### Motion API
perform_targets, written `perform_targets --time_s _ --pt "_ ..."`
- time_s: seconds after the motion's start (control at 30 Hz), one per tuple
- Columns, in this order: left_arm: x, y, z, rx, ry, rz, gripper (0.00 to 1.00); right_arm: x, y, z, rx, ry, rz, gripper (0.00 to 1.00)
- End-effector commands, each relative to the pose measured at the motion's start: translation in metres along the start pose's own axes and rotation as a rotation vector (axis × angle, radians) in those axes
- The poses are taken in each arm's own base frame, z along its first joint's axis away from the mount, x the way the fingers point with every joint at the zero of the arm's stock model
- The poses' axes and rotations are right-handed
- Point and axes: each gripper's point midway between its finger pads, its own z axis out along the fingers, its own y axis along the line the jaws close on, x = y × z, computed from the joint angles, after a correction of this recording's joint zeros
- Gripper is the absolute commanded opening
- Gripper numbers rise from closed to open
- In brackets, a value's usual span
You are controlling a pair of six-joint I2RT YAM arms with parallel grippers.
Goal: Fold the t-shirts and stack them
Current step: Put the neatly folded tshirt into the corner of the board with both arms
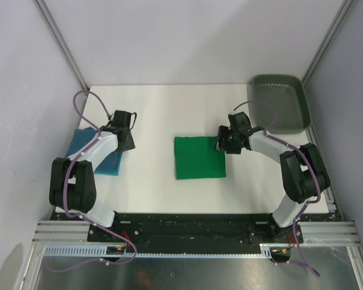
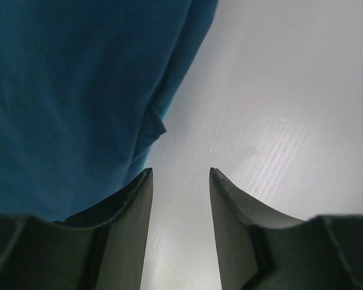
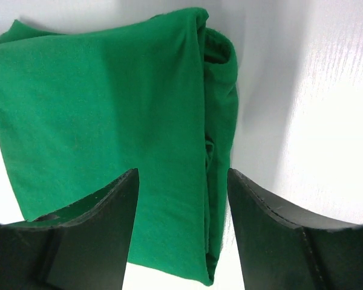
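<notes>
Top external shows soft green t-shirt (image 1: pixel 199 157) folded square, teal t-shirt (image 1: pixel 80 144) folded rectangular.

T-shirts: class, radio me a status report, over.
Left tool open beside blue shirt. Right tool open over green shirt. Shirts apart, not stacked. Tray far right, out of the way.

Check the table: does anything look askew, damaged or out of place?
Nothing damaged or spilled. The green shirt lies folded at centre, its right edge slightly bunched; the blue shirt lies folded apart at the left, not yet stacked.
</notes>
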Motion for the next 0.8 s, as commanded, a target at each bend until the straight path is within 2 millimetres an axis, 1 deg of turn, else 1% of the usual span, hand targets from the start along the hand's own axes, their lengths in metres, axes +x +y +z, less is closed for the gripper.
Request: perform_targets --time_s 0.0,0.1,0.17,0.37,0.57,0.6,0.67,0.73,0.77 --pt "0.008 0.026 0.010 -0.136 0.030 0.090 0.47 -0.016 0.010 -0.012 -0.084 -0.075 0.028 0.64" --pt "0.017 0.031 0.018 -0.173 0.065 0.108 0.45 -0.016 0.008 -0.013 -0.103 -0.076 0.039 0.64" --pt "0.019 0.033 0.023 -0.197 0.077 0.112 0.45 -0.016 0.006 -0.014 -0.108 -0.077 0.043 0.64" --pt "0.023 0.041 0.035 -0.265 0.104 0.140 0.44 -0.013 -0.002 -0.013 -0.120 -0.074 0.058 0.63" --pt "0.025 0.050 0.041 -0.330 0.109 0.146 0.43 -0.014 -0.002 -0.013 -0.138 -0.078 0.067 0.62" --pt "0.026 0.052 0.042 -0.344 0.109 0.149 0.41 -0.013 -0.002 -0.013 -0.141 -0.077 0.069 0.62" --pt "0.027 0.058 0.043 -0.382 0.106 0.156 0.33 -0.012 -0.002 -0.011 -0.145 -0.073 0.073 0.61" --pt "0.030 0.062 0.045 -0.406 0.109 0.163 0.22 -0.010 -0.002 -0.011 -0.149 -0.070 0.075 0.61" --pt "0.031 0.063 0.046 -0.412 0.111 0.164 0.15 -0.010 -0.001 -0.011 -0.150 -0.069 0.075 0.61"
